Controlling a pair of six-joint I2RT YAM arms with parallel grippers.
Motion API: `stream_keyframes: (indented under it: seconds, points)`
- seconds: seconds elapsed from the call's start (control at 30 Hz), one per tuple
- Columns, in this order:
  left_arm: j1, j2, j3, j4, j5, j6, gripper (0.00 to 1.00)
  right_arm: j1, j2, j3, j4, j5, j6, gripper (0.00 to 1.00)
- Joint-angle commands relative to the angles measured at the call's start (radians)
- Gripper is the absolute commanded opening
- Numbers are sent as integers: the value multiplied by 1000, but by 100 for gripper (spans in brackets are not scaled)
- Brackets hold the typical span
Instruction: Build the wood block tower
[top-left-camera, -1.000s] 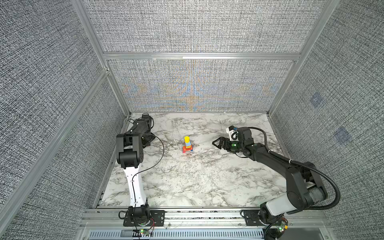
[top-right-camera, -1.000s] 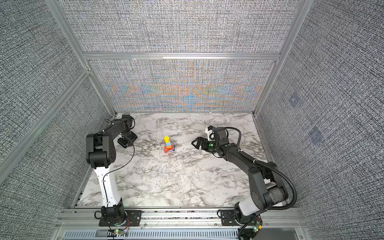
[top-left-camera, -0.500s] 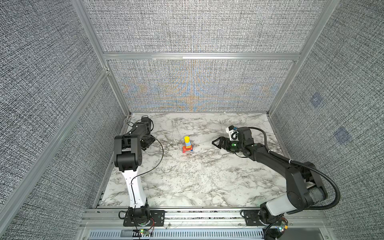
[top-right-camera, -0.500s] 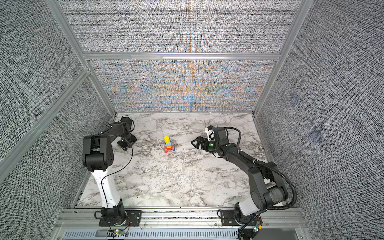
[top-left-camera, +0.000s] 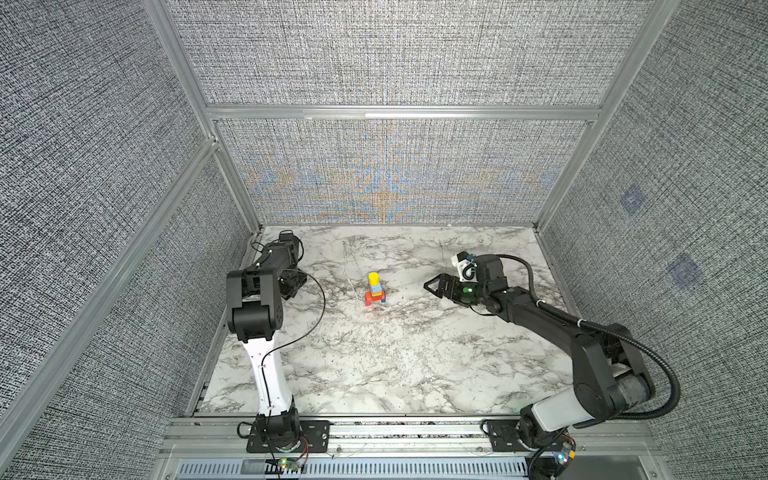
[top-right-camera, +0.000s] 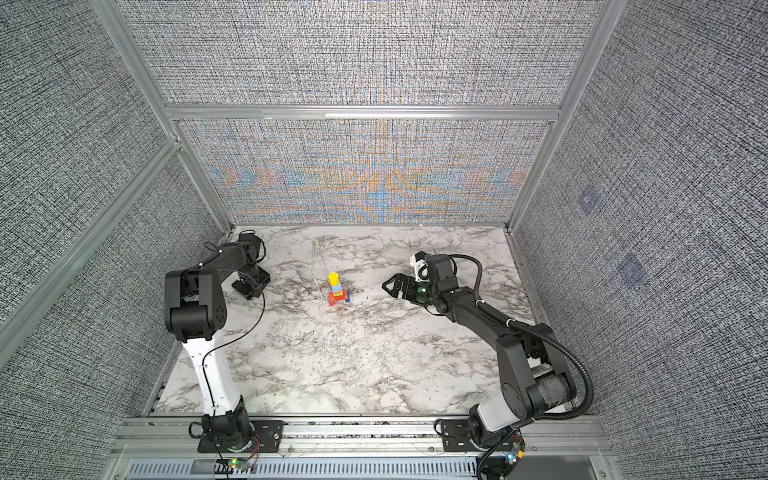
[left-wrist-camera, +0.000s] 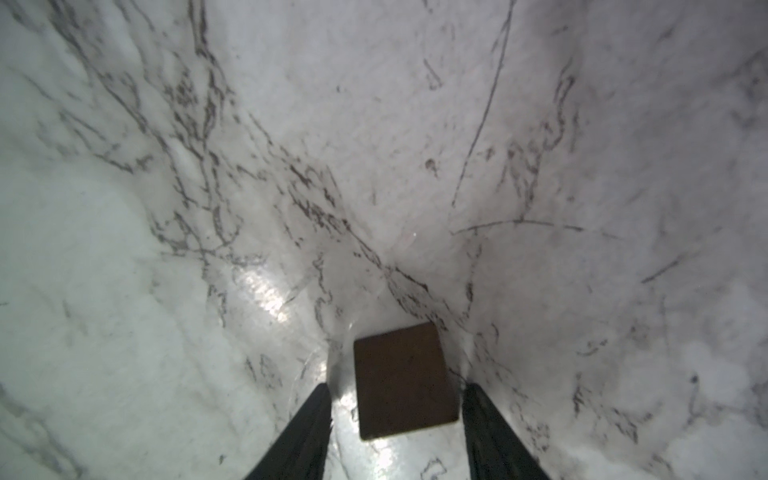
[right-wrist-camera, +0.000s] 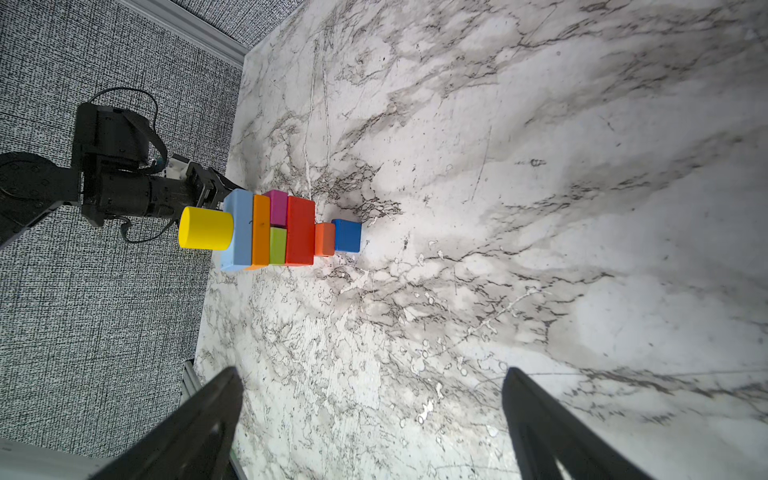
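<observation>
Grey-veined white marble table (top-left-camera: 374, 353), speckled grey walls (top-left-camera: 83, 166), brown block (left-wrist-camera: 405, 380), yellow cylinder (right-wrist-camera: 205, 228), red slab (right-wrist-camera: 300, 230)

Two arms, mostly matte black, boxy links with round joint housings. Left arm (top-left-camera: 253, 307): white tapered lower link (top-left-camera: 268, 374) with small screws down its side, a thin black cable (top-left-camera: 318, 307) looping alongside, a black base plate (top-left-camera: 286, 432) with bolt holes, and a small board with green and red lights (top-left-camera: 286, 464) under the base. Right arm (top-left-camera: 536, 316): white lower link (top-left-camera: 557, 413), thick corrugated black hose (top-left-camera: 669, 386), white tie (top-left-camera: 577, 322) round the forearm, green light (top-left-camera: 464, 289) near the wrist, white camera mount (top-left-camera: 461, 262). Left fingers (left-wrist-camera: 299, 432) and right fingers (right-wrist-camera: 195, 424) are plain black, flat and tapering.
</observation>
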Motion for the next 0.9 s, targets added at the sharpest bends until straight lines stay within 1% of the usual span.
stream_keyframes:
  seconds: [0.0, 0.07, 0.23, 0.43, 0.63, 0.77, 0.87]
  points:
    - [2, 15, 10, -26, 5, 1, 51, 0, 4, 4, 14, -6, -2, 99]
    - [3, 18, 12, -25, 6, 2, 48, 1, 6, 4, 14, -7, -3, 99]
    - [4, 22, 6, -17, 11, 2, 38, 0, 13, 5, 15, -7, -2, 99]
    - [2, 16, 9, -26, 17, 20, 32, -1, 23, 5, 18, -6, -1, 99]
    - [2, 8, 32, -72, 38, 63, 29, -1, 25, 3, 22, -5, 0, 99]
    - [1, -31, 19, -85, 52, 97, 29, -1, 27, 1, 28, -6, 2, 99]
    - [0, -63, 17, -99, 83, 132, 29, -1, 32, -2, 36, -6, 4, 99]
